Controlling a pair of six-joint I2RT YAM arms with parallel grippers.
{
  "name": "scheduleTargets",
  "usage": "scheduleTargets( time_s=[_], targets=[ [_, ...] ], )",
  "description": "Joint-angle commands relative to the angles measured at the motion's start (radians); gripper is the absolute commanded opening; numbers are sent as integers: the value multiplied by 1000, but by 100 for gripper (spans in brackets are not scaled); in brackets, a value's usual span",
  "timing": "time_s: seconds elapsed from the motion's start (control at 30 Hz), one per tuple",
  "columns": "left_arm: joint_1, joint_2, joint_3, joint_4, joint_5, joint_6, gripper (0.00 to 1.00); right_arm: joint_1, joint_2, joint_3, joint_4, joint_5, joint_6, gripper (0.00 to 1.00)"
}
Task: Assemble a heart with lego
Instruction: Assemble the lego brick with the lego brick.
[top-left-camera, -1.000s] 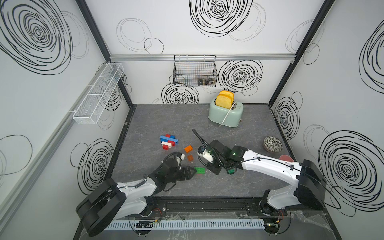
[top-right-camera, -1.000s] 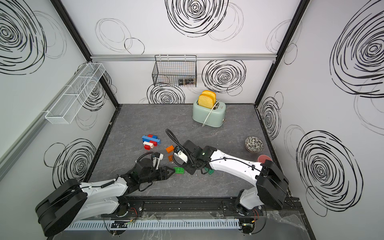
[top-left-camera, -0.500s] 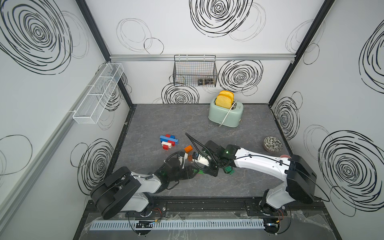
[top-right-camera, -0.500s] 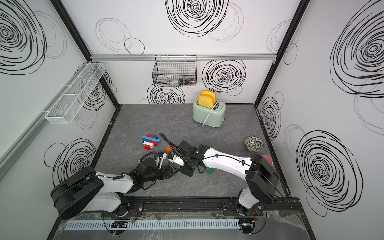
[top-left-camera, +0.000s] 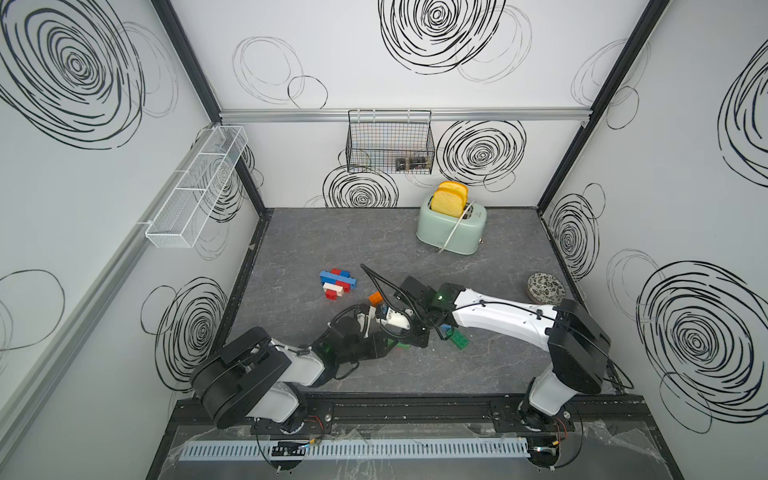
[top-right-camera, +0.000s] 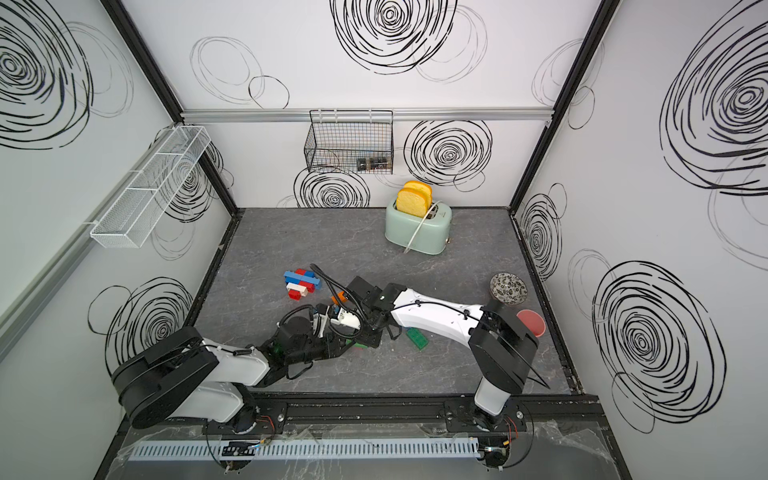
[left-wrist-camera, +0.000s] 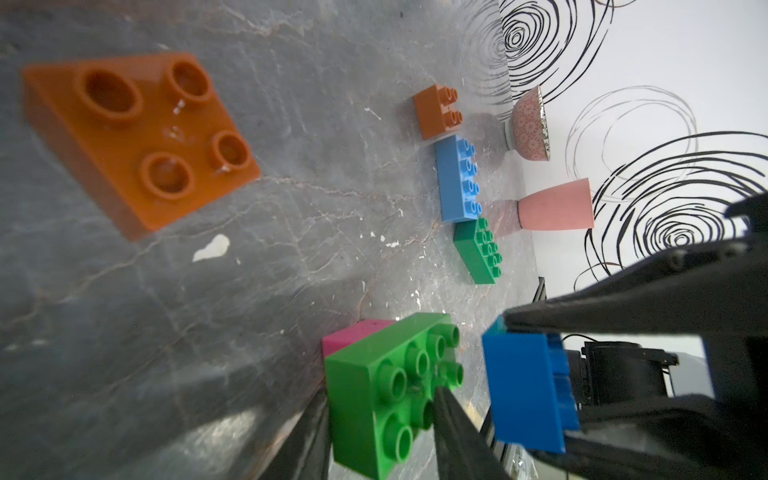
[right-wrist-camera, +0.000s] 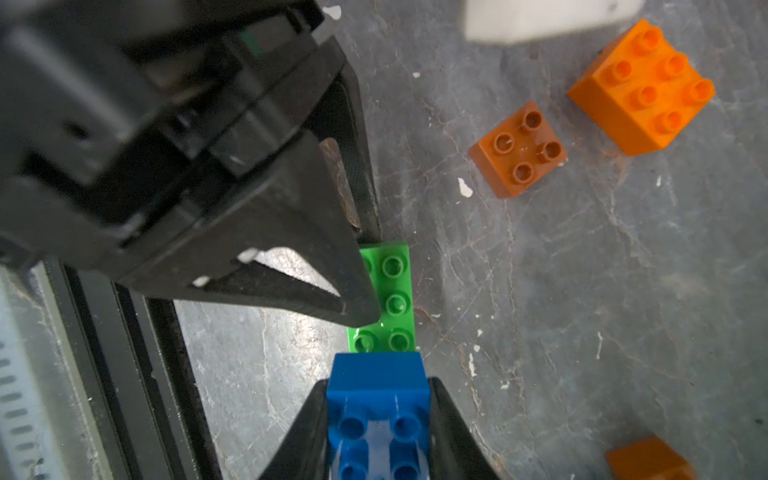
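Early days for this heart: only a blue, red and white cluster (top-left-camera: 338, 284) is joined up on the table (top-left-camera: 332, 232). Left claw (left-wrist-camera: 380, 392) is clamped on a green brick (left-wrist-camera: 365, 365) near the front edge, right claw (right-wrist-camera: 378, 384) clamped on a blue brick (right-wrist-camera: 378, 401) just beside its end. An orange brick (right-wrist-camera: 642, 89) and brown brick (right-wrist-camera: 517, 149) lie loose nearby, the claws crowding each other.

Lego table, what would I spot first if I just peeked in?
At the table's front, the right gripper pinches a blue brick next to the green brick clamped in the left gripper. At the back stands a mint toaster with yellow toast.
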Motion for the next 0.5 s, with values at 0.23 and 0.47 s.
scheduleTargets(
  time_s=[0.23,0.47],
  targets=[
    [10,59,-38,102,13,-23,44,-9,41,16,-49,-31,-84,35],
    [10,84,-48,135,13,-32,44,-6,81,34,-52,-19,-86,34]
  ],
)
